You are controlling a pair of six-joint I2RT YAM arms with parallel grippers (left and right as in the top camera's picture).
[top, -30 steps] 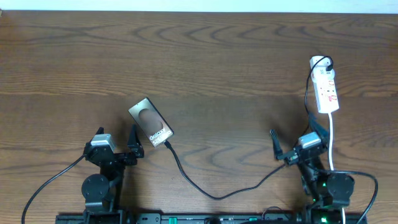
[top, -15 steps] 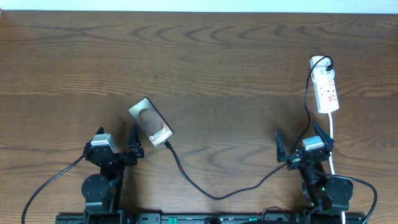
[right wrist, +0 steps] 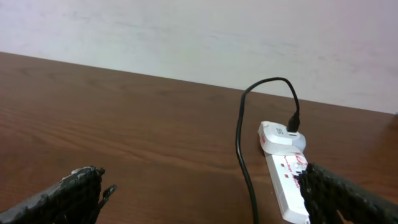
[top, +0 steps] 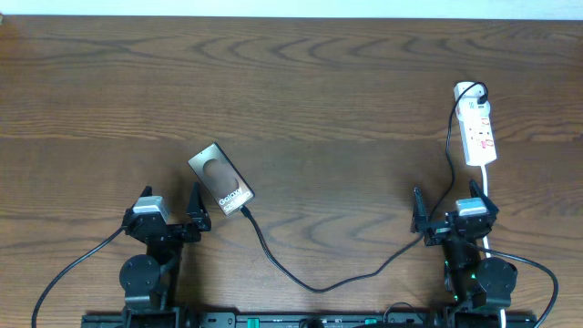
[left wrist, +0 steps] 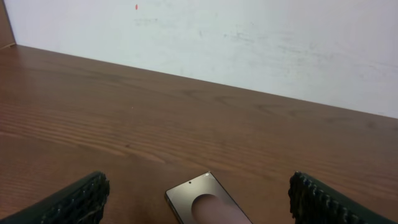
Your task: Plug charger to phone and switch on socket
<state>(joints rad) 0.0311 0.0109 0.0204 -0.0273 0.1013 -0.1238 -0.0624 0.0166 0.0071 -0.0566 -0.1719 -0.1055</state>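
The phone [top: 220, 179] lies slanted on the table, brown screen with a dark oval; it also shows in the left wrist view [left wrist: 208, 200]. The thin black charger cable [top: 310, 284] runs from the phone's lower end, loops along the front and rises to the white socket strip [top: 477, 132], where its plug sits at the far end [right wrist: 292, 127]. My left gripper [top: 173, 219] is open and empty just in front of the phone. My right gripper [top: 451, 219] is open and empty in front of the socket [right wrist: 287, 186], with the cable between its fingers' span.
The socket's white cord [top: 486, 205] runs toward the front beside my right arm. A white wall [left wrist: 249, 37] bounds the table's far edge. Both arm bases stand at the front edge.
My right gripper has shifted to the right and turned straight toward the socket. The left arm, phone and cable have not moved.
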